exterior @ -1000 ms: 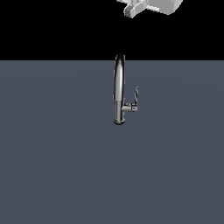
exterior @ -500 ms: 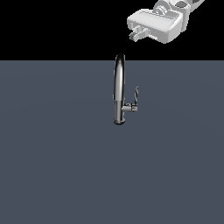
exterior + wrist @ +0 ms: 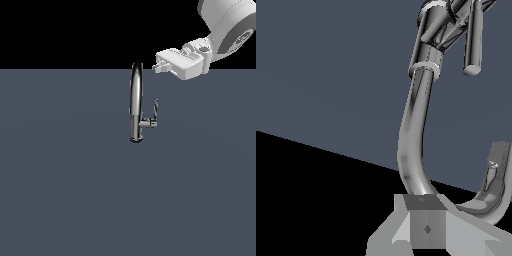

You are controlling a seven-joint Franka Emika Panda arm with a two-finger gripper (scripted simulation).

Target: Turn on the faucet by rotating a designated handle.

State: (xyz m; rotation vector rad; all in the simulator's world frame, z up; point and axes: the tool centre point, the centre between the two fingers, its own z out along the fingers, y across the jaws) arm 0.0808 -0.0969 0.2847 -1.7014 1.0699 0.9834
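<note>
The chrome faucet (image 3: pixel 135 100) stands upright on the grey surface, its gooseneck spout arching at the top. The handle (image 3: pixel 155 110), a thin lever, stands up from a short stub on the faucet's side toward the exterior view's right. My gripper (image 3: pixel 159 66) hangs above the handle, just to the exterior view's right of the spout's top and apart from both. Its fingers look pressed together and hold nothing. In the wrist view the gripper (image 3: pixel 425 210) sits close to the curved spout of the faucet (image 3: pixel 412 130), and the handle (image 3: pixel 474 40) shows beyond it.
The flat grey surface (image 3: pixel 75 190) spreads around the faucet. The white arm (image 3: pixel 227 25) reaches in from the exterior view's upper right. The background behind is black.
The gripper has come down in the exterior view from the top edge to the level of the spout's top. More of the arm now shows. The faucet and handle have not moved.
</note>
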